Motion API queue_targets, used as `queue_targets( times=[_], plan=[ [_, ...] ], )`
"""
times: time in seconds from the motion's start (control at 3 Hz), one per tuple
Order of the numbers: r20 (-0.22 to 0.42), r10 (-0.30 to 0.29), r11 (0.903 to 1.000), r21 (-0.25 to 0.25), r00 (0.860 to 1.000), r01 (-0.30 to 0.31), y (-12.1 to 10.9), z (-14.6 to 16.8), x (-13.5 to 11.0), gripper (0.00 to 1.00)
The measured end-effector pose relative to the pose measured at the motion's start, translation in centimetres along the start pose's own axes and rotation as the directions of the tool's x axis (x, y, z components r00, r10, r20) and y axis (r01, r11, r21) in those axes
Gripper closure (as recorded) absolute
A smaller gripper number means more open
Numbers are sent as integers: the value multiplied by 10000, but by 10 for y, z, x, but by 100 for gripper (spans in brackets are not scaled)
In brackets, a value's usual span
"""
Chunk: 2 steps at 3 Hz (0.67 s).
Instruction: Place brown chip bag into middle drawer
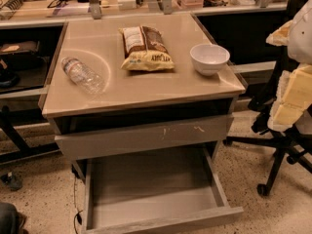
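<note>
The brown chip bag (145, 48) lies flat on the tan countertop (146, 89), at the back middle, with its pale yellow end toward the front. The middle drawer (151, 182) is pulled wide out below the counter; its flat grey floor holds nothing. My gripper (292, 99) shows as pale cream blocks at the right edge, close to the camera. It is well to the right of the counter, apart from the bag, and holds nothing that I can see.
A white bowl (209, 58) stands right of the bag. A clear plastic bottle (83, 75) lies on its side at the left. The scratched drawer front (146, 136) above juts out slightly. A black office chair base (278, 155) stands at the right.
</note>
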<state>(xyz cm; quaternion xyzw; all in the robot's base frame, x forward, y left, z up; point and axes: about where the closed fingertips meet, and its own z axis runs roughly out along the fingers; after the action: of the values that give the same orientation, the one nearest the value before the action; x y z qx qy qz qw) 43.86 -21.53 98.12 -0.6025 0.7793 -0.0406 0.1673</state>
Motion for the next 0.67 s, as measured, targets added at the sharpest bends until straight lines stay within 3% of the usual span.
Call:
queue_targets(
  times=[0.67],
  plan=[
    [-91, -72, 9999, 156, 9999, 73, -3, 0, -4, 0]
  ],
)
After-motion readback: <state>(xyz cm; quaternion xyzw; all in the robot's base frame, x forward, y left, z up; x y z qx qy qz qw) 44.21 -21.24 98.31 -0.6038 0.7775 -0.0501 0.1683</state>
